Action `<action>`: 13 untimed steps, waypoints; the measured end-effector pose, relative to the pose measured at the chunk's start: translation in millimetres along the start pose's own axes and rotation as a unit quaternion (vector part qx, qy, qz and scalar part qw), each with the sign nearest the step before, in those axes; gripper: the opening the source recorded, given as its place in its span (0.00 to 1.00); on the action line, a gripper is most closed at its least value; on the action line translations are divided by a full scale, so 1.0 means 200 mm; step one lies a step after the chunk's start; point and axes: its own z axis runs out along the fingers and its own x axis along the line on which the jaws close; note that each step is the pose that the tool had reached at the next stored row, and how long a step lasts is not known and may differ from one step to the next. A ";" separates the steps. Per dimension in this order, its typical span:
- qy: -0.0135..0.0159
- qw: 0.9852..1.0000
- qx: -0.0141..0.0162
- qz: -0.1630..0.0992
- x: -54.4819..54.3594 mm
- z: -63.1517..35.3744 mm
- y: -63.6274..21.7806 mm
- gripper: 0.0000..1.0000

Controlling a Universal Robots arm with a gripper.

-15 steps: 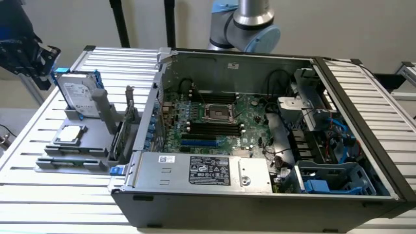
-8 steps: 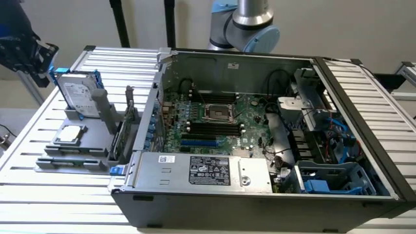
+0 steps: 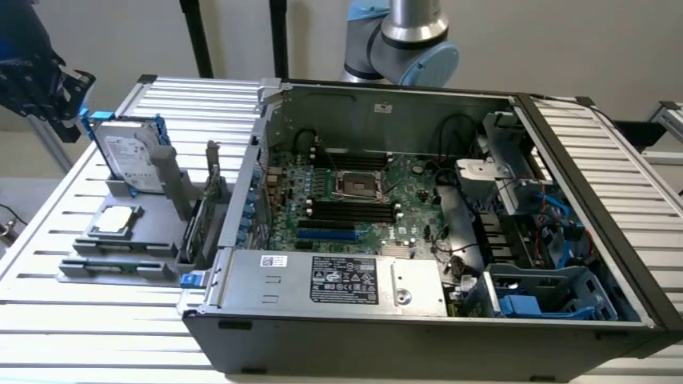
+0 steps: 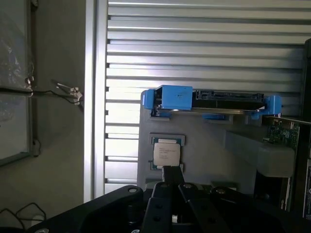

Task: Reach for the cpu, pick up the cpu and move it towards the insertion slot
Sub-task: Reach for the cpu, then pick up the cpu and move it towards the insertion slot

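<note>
I have the cpu (image 3: 115, 220) lying flat, silvery side up, in its shallow seat on the grey holder (image 3: 149, 240). The holder sits on the slatted bench (image 3: 64, 316), on the exterior view's left of the open case (image 3: 427, 336). In the wrist view the cpu (image 4: 166, 152) lies in the same seat and the tool (image 4: 170, 172) is lined up with it but off it. The tool's tips are drawn together into one narrow point and hold nothing. Farther along the holder, the hard drive (image 3: 133, 156) stands on edge in its blue rails, and the wrist view sees it (image 4: 209, 99) beyond the cpu. The slot (image 3: 357, 186) is inside the case on the green board, a dark square in a silvery frame, well apart from the cpu with the case wall between them. The arm (image 3: 401, 36) rises behind the case at the back of the bench.
</note>
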 end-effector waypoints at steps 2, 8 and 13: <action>0.000 1.000 0.000 0.000 0.00 0.000 0.000 0.11; 0.000 1.000 0.000 0.000 0.00 0.000 0.000 0.11; 0.000 1.000 0.000 0.000 0.00 0.000 0.000 0.30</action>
